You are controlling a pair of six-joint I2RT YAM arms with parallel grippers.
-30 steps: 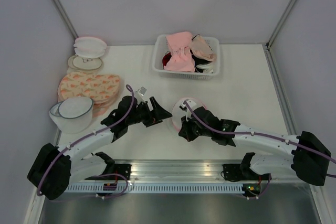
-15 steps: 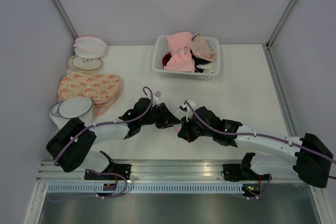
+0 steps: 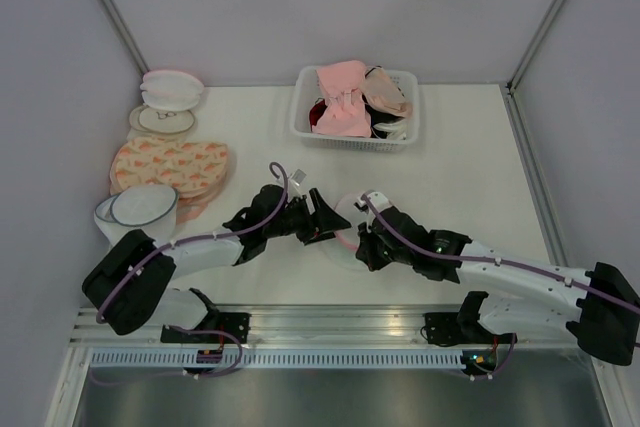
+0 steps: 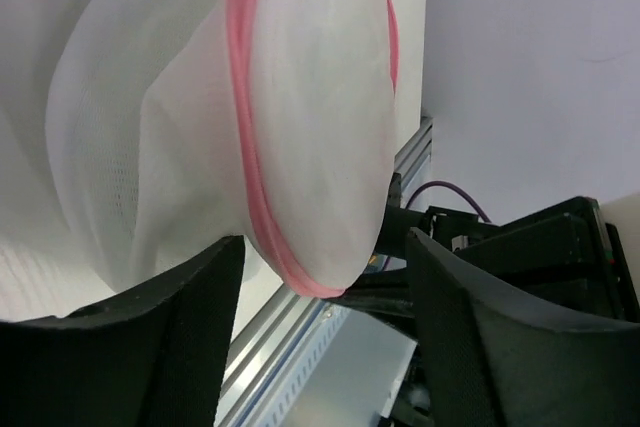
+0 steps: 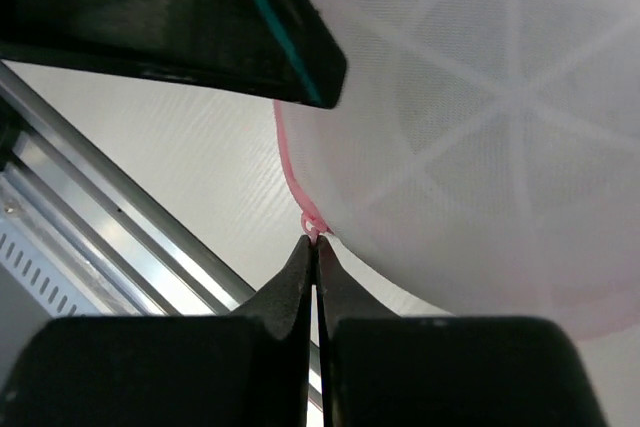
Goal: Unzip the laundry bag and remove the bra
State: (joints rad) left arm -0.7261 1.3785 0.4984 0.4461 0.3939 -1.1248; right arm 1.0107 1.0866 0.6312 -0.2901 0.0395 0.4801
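The laundry bag, a white mesh dome with pink zipper trim, sits at the table's middle front between both grippers. My left gripper is open, its jaws spread around the bag's left side. In the left wrist view the bag stands on edge between my fingers. My right gripper is shut on the pink zipper pull at the bag's near rim. The bag's mesh fills the right wrist view. The bra is hidden from every view.
A white basket of pink and beige bras stands at the back centre. Flat orange-patterned bags, a blue-rimmed mesh dome and round bags lie along the left wall. A metal rail runs along the near edge.
My left gripper has moved right up to the bag and now straddles its left side. My right gripper, holding the pull, has shifted slightly right, and the bag has moved with it.
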